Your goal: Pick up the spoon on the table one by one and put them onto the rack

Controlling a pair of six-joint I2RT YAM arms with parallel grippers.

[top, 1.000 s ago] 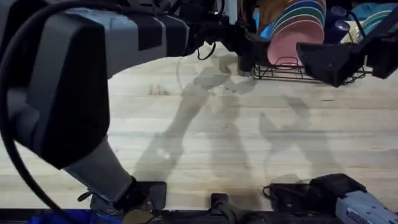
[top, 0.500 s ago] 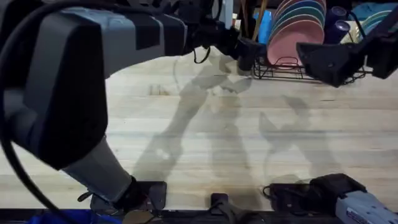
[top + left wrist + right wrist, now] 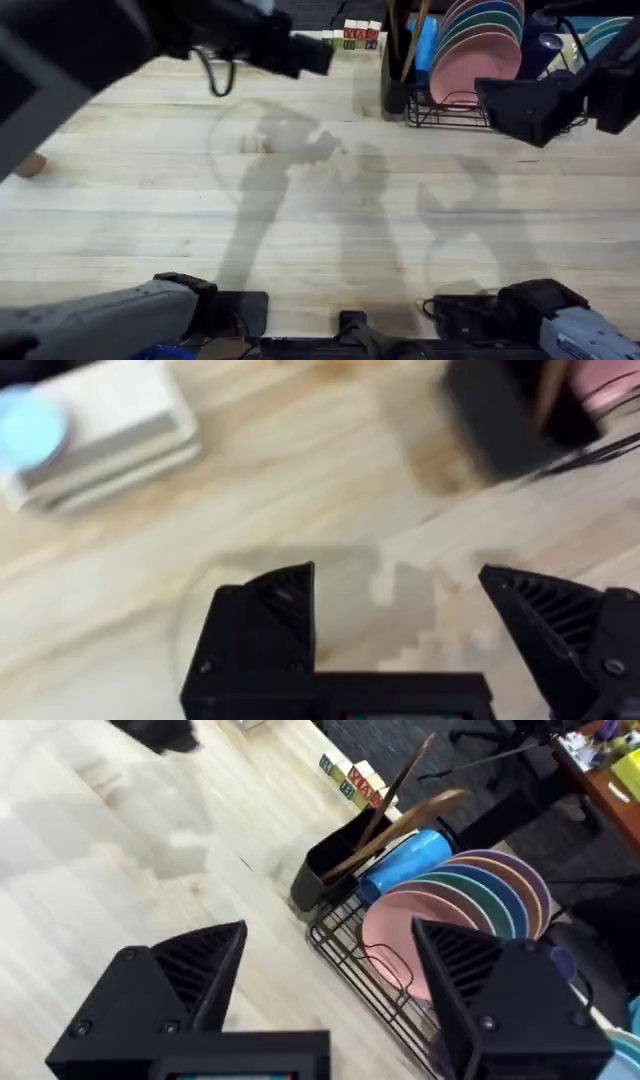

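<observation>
Two spoons (image 3: 395,795); one rack (image 3: 350,945); several plates (image 3: 470,905).

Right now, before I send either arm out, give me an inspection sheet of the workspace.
Surface: butcher-block table, bare in the middle.
Job's things: wooden spoons standing in the utensil holder of the black wire rack.
Clutter: plates, blue cup, letter blocks, white boxes, small brown object at the table's left edge, unidentified.
Grippers: left gripper and right gripper open, empty.
Cables: black cable looped under the left arm.
Surroundings: dark carpet.
</observation>
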